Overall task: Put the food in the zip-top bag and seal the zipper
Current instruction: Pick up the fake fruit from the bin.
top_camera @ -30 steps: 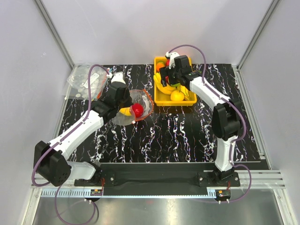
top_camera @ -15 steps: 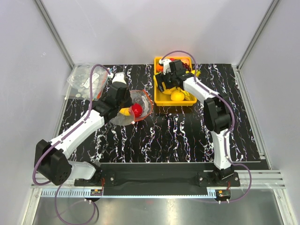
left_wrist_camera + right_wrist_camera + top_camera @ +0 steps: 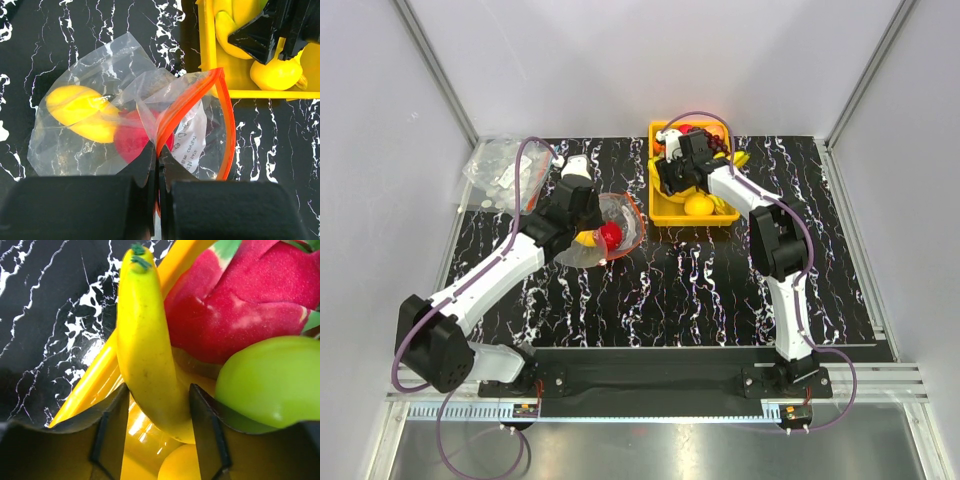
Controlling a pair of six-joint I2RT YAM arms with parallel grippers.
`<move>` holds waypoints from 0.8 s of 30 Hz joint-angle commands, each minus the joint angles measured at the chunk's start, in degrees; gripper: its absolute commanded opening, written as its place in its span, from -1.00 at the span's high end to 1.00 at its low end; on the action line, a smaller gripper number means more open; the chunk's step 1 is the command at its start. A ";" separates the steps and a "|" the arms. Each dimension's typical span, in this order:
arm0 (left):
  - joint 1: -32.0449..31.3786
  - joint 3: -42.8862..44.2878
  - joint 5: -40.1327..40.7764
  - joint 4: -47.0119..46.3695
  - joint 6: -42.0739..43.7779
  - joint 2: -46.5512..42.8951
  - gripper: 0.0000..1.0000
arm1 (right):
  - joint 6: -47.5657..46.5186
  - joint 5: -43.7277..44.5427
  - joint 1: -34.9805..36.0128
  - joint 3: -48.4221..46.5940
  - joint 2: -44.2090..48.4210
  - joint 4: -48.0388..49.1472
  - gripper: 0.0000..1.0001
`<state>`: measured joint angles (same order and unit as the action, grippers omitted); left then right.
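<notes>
Bench (image 3: 700, 280) of black marble carries a yellow tray (image 3: 692, 221) at far centre. Zip-top bag (image 3: 582, 255) lies just left of it, yellow and red food (image 3: 85, 112) inside. My left pincer (image 3: 157, 165) is clamped on the zipper (image 3: 227, 115). My right pincer (image 3: 159, 425) straddles a banana (image 3: 145, 330) in the tray; whether it grips, I cannot tell.
</notes>
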<state>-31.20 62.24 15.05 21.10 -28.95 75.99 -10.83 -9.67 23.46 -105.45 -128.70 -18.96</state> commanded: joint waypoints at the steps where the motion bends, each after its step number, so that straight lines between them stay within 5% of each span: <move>1: 0.09 0.96 0.68 -2.30 0.74 0.21 1.00 | -0.07 -0.34 -0.17 0.06 2.04 3.04 -0.04; 10: 0.17 1.04 0.42 -1.94 0.82 -0.57 1.00 | 6.17 -6.67 -0.17 2.88 10.84 5.60 0.17; 24: 0.09 0.78 -0.37 -2.21 0.74 -0.14 1.00 | 20.39 -6.77 -0.79 5.34 19.81 7.01 0.24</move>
<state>-31.20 62.24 14.98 21.12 -28.75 76.14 3.49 -16.62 23.35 -99.50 -112.86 -14.13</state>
